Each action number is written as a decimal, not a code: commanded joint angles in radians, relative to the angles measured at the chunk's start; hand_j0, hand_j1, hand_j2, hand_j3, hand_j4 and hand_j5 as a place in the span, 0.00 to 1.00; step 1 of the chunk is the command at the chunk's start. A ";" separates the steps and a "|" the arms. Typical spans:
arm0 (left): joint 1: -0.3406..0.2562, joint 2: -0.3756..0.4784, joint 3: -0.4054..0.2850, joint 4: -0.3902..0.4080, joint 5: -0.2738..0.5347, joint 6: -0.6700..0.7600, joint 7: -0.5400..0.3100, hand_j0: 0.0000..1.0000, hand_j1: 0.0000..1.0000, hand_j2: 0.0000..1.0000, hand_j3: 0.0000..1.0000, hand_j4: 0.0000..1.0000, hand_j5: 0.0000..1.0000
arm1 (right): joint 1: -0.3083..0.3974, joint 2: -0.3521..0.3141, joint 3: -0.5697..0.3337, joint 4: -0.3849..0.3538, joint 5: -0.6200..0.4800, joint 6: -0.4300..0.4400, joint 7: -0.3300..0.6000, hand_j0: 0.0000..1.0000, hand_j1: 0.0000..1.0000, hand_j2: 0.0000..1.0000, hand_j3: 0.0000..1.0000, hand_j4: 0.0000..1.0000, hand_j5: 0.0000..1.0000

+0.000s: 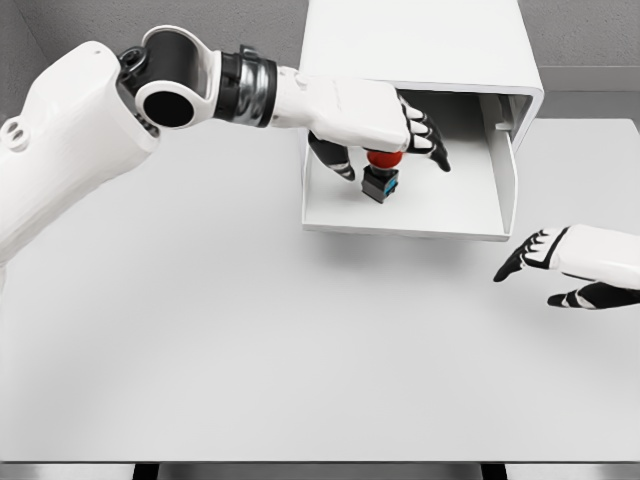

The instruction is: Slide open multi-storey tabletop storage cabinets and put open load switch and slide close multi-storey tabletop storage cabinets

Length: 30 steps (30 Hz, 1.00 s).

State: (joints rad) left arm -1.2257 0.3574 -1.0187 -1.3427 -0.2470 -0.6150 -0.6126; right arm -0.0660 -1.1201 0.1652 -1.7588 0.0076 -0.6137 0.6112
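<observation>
**benchrat:** So the switch (381, 178), red button on top with a black and blue body, is sitting upright on the floor of the pulled-out drawer (400, 212), a bit above middle of the frame. The left hand (385, 125) is right over it, thumb down on the left side, fingers spread toward the right. Looks to me like it's not clamped on anything, just loosely open around the red cap. Can't tell if it's touching.

**solderfox:** Agreed. If it's letting go, I'd lift straight up so nothing snags the cap and tips it. Then clear the cabinet (420, 45) overhang at the top before pushing.

**benchrat:** Yeah, and push on the front lip of the drawer evenly, slowly, or the switch will probably slide around in there.

**solderfox:** The right hand (560, 262) is at the right edge, fingers relaxed, holding nothing, low over the white desk (250, 350). It's closer to the drawer front, maybe.
</observation>
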 commanded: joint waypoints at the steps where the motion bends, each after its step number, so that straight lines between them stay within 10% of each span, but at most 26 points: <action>1: 0.000 0.025 0.002 -0.041 0.086 0.004 0.002 1.00 1.00 1.00 1.00 1.00 1.00 | 0.000 -0.001 0.004 -0.001 -0.006 0.003 0.000 0.76 0.76 0.76 0.76 0.76 0.76; 6: 0.018 0.264 0.003 -0.246 0.288 0.004 0.002 1.00 1.00 1.00 1.00 1.00 1.00 | -0.029 -0.001 0.037 -0.001 -0.008 0.003 0.000 0.77 0.77 0.77 0.77 0.77 0.77; 10: 0.035 0.463 0.002 -0.259 0.354 0.004 0.002 1.00 1.00 1.00 1.00 1.00 1.00 | -0.048 0.005 0.053 -0.001 -0.008 0.003 0.000 0.78 0.78 0.78 0.78 0.78 0.78; 16: 0.250 0.853 0.026 -0.305 0.353 0.004 0.002 1.00 1.00 1.00 1.00 1.00 1.00 | -0.066 0.014 0.062 0.001 -0.009 0.003 0.000 0.80 0.80 0.80 0.80 0.80 0.80; 30: 0.244 0.787 -0.044 -0.288 0.341 0.004 0.002 1.00 1.00 1.00 1.00 1.00 1.00 | -0.132 0.036 0.103 0.032 -0.009 0.003 0.000 0.85 0.85 0.85 0.85 0.85 0.85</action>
State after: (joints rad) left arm -0.9849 1.1534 -1.0523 -1.6356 0.0875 -0.6137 -0.6112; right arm -0.2025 -1.0862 0.2515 -1.7331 0.0063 -0.6132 0.6126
